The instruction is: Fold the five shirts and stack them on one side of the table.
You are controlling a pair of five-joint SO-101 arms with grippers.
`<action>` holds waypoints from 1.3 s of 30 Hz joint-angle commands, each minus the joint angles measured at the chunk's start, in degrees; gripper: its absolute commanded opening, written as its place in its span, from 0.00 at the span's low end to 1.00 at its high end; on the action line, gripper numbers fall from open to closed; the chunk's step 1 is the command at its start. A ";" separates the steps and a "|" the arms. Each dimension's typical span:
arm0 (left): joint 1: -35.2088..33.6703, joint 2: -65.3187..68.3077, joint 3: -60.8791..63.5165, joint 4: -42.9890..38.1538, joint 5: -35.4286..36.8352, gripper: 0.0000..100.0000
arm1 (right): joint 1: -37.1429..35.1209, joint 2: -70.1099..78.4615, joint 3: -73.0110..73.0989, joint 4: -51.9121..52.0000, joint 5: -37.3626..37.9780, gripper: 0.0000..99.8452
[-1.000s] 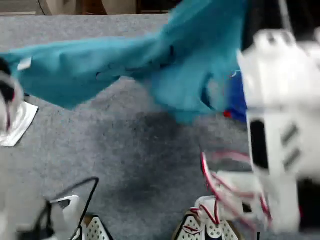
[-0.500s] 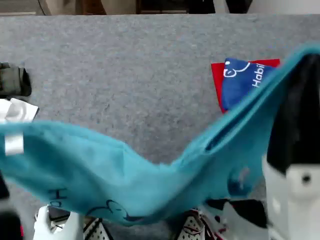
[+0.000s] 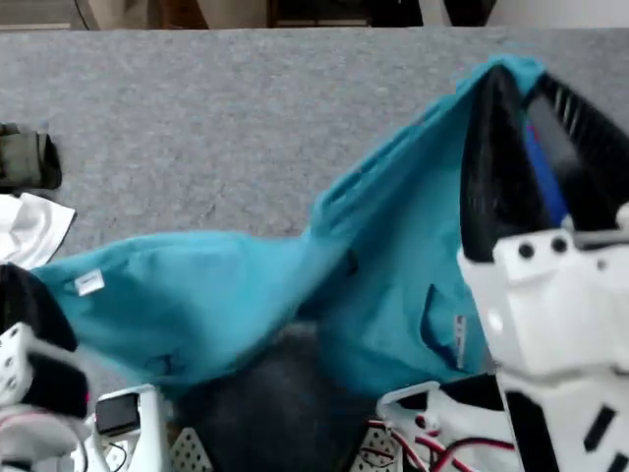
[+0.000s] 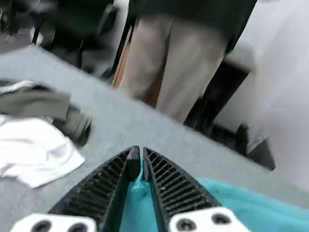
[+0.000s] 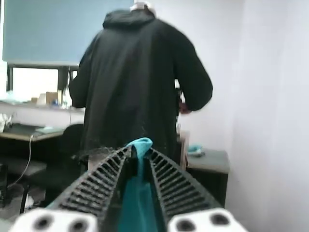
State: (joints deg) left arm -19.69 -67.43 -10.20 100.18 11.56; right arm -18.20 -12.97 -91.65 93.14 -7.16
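Teal shirt (image 3: 393,265) hanging between both arms over the grey table (image 3: 197,108)

Left gripper (image 4: 136,153) is pinched tight on one corner of the teal shirt down low, and the right gripper (image 5: 137,149) is clamped on the opposite end, held way higher, so the fabric runs as a slanted, rumpled sheet with a small white tag showing near its low end; a crumpled white shirt (image 3: 34,224) sits just past that low corner, an olive one (image 3: 28,157) just beyond it. Half a second back the shirt sagged in a low band with a red and blue folded pile visible beyond it, now its high end has swung across, covering that pile
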 commanded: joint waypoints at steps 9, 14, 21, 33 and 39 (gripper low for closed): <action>-10.90 -6.11 3.78 -13.10 -0.79 0.02 | -0.48 1.10 0.31 -14.15 3.34 0.00; -10.81 -6.46 3.43 -14.59 -0.62 0.02 | -0.40 0.92 -0.22 -13.98 6.42 0.00; -11.16 -9.27 3.43 -14.51 -0.97 0.02 | -0.48 -1.71 -0.66 -11.96 7.38 0.00; -10.73 -10.68 16.53 -21.19 -0.53 0.02 | -0.48 8.75 -0.57 -6.42 7.03 0.00; -5.80 -10.42 45.36 -45.89 0.26 0.02 | -0.40 25.63 -0.66 -7.03 7.03 0.00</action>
State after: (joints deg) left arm -28.13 -78.42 21.45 68.26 11.21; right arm -18.29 5.23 -92.97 86.55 -0.22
